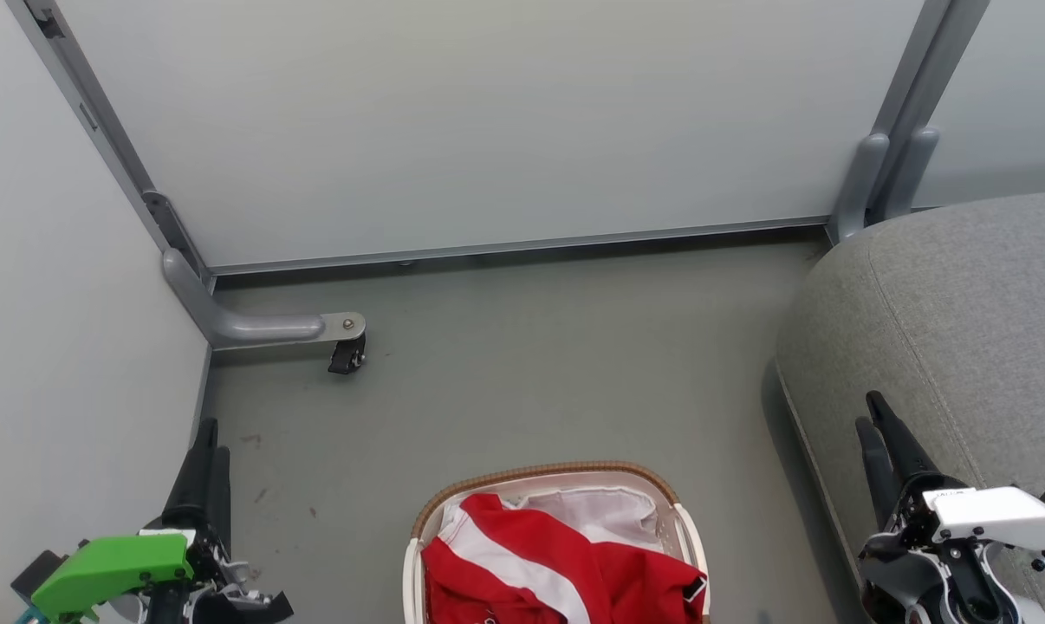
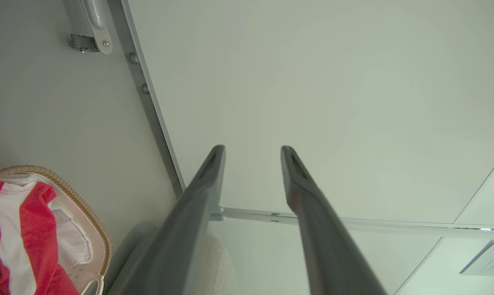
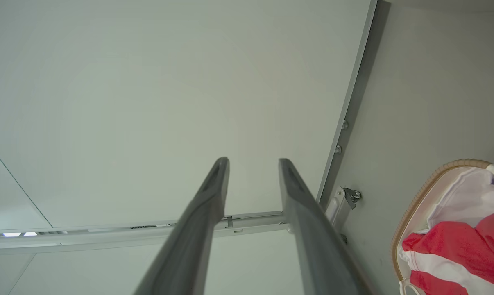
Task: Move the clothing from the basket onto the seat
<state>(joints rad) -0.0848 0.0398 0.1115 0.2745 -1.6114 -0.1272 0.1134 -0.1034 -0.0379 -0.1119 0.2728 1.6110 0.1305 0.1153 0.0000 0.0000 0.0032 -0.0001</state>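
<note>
Head view, read from left to right. At 8 o'clock I have the left gripper [image 1: 212,438], fingers pointing up the view over bare grey floor [image 1: 531,364]. In the left wrist view this gripper [image 2: 253,149] has its jaws spread, with nothing between them. At 9 o'clock a black caster [image 1: 347,355] sits under the metal foot of the pale partition [image 1: 488,130], well apart from anything I need.

At 6 o'clock stands the basket [image 1: 540,472], its brown woven rim facing me. The clothing [image 1: 557,555], red with a broad white stripe and a small black tag [image 1: 694,589], lies heaped inside it over the white liner [image 1: 605,511]. None of it has left the basket.

At 3 o'clock is the grey seat [image 1: 964,303], with no garment on the part I can see. The right gripper [image 1: 867,411] hangs over its near edge at 4 o'clock. In the right wrist view this gripper [image 3: 253,161] is likewise parted and empty.

My reading is that the first pick has not begun and both arms are moving slowly. The next move calls for bringing one gripper inward and down toward 6 o'clock. It should pinch a raised red fold, not the liner, and lift it clear of the rim before swinging toward 3 o'clock.
</note>
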